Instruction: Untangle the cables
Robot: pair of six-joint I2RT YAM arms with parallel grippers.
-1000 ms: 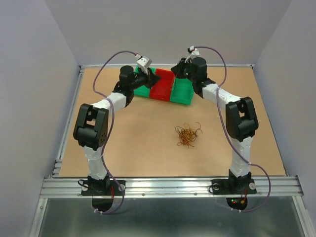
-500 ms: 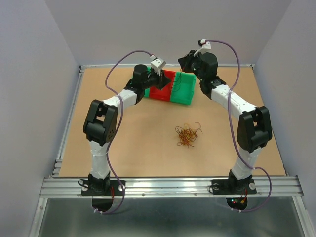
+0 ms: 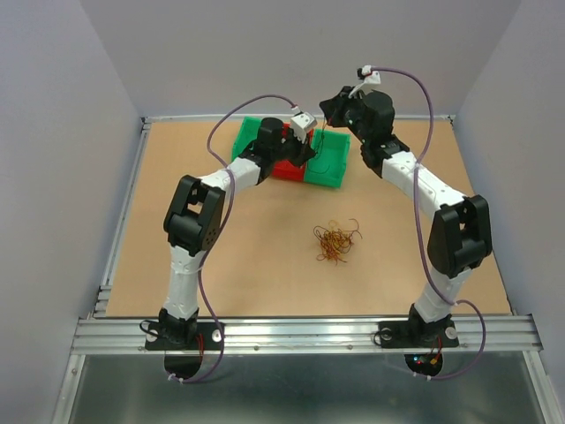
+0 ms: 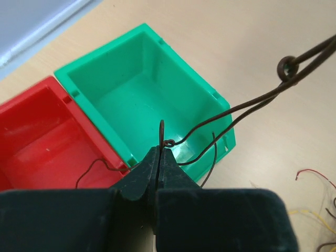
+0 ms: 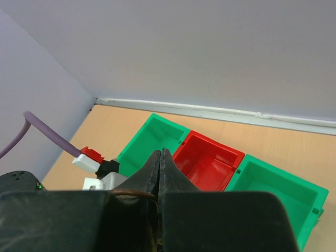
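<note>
From above, the two arms meet over a row of three open plastic bins at the far side of the tan tabletop (image 3: 247, 256). The loose tangle of orange, yellow and red curly wires (image 3: 335, 241) lies well apart from them, out in the middle.

Only the left wrist view shows the grip. The left gripper (image 4: 159, 152) has its fingers pressed together on a thin dark-brown curly wire strand (image 4: 252, 102), pinched at a tiny kink right at the tips. It hangs over the near rim of the right-hand green bin (image 4: 136, 100), with the red middle bin (image 4: 37, 142) alongside.

The strand's long axis climbs from those tips to the upper right. It is doubled, twists into a small loop and runs out of frame, while two loose ends curl down past the fingers.

The right wrist view adds the left-hand green bin (image 5: 152, 139). The right gripper (image 5: 160, 155) is clamped tight, with a brown strand slipping into the seam at the fingers' root.
</note>
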